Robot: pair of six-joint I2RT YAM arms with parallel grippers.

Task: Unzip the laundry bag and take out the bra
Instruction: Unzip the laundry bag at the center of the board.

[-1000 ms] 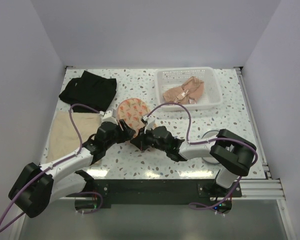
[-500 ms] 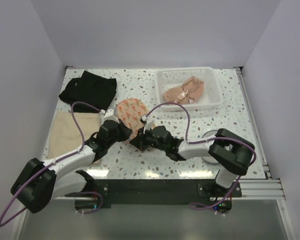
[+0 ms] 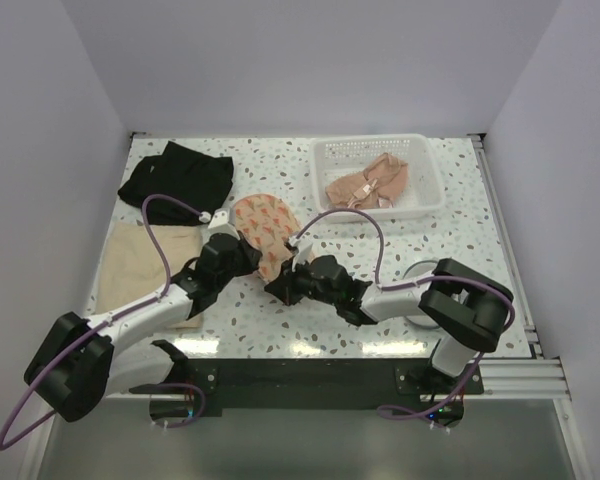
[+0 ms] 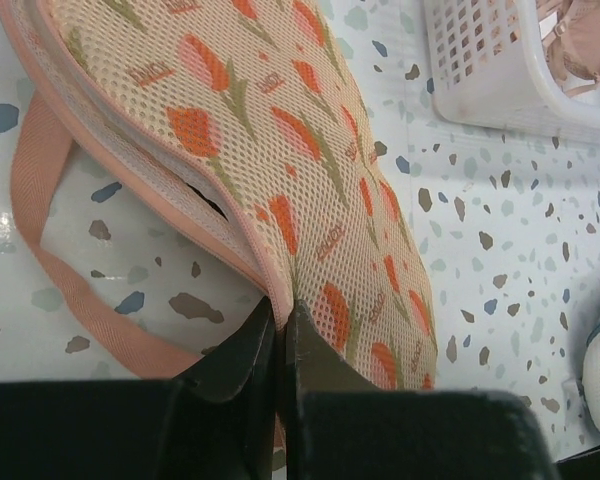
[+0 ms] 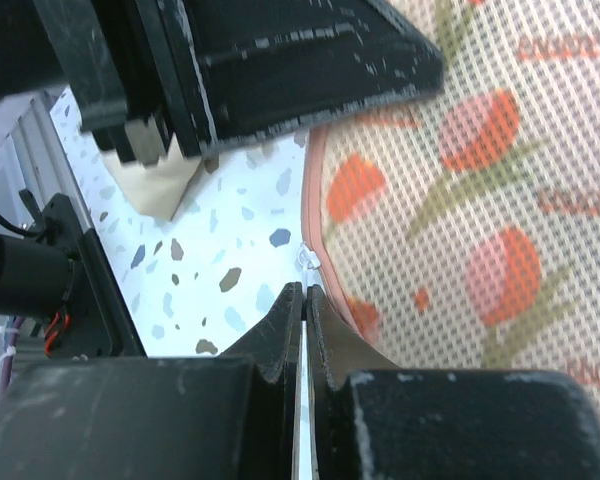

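I have the laundry bag [image 3: 262,226] near the middle of the bench [image 3: 420,235], a round mesh pouch printed with orange tulips. Both arms meet at its 6 o'clock edge.

The left gripper [image 4: 280,318] is clenched on the bag's pink-piped rim: the seam runs straight down between the two dark fingers, and the mesh bulges up on the right. A pink strap [image 4: 42,235] loops off the bag toward 9 o'clock and disappears under the gripper body. Just above the pinch there is a dark slit along the seam, but I cannot tell how far the zip stands open.

The right gripper [image 5: 303,302] is fully closed, its tips pressed together beside the bag's pink edge. A small white bit [image 5: 309,259] sits just above them at 12 o'clock. It is too small for me to name, and I cannot tell whether anything is caught between the fingers. The left gripper's black housing fills the upper part of that view.

The mesh hides what is in the bag, so I cannot make out the bra.

At 1 o'clock from the bag stands a white basket [image 3: 427,168] holding a peach garment [image 3: 368,182] with thin straps. A black cloth [image 3: 177,178] lies at 10 o'clock and a beige cloth [image 3: 138,262] at 8 o'clock, partly covered by the left arm.
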